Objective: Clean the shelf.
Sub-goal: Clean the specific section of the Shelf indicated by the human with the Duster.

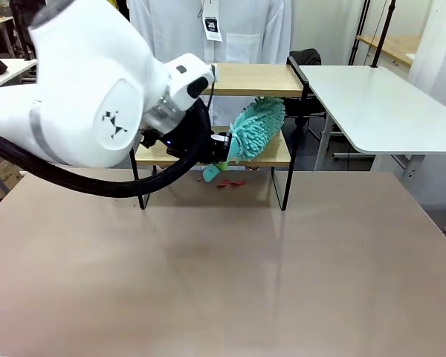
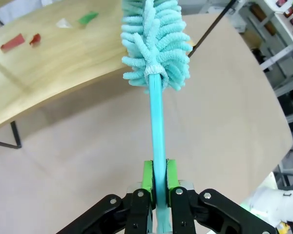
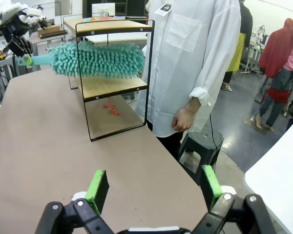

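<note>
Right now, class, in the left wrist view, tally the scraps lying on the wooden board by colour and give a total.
Red scraps: 2
Green scrap: 1
Pale scrap: 1
Total: 4

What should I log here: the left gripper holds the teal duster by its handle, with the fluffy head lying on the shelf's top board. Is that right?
Not quite. The left gripper does hold the duster by its handle, but the fluffy head is under the top board of the shelf, over the lower board. The front view shows this, and the right wrist view agrees.
</note>
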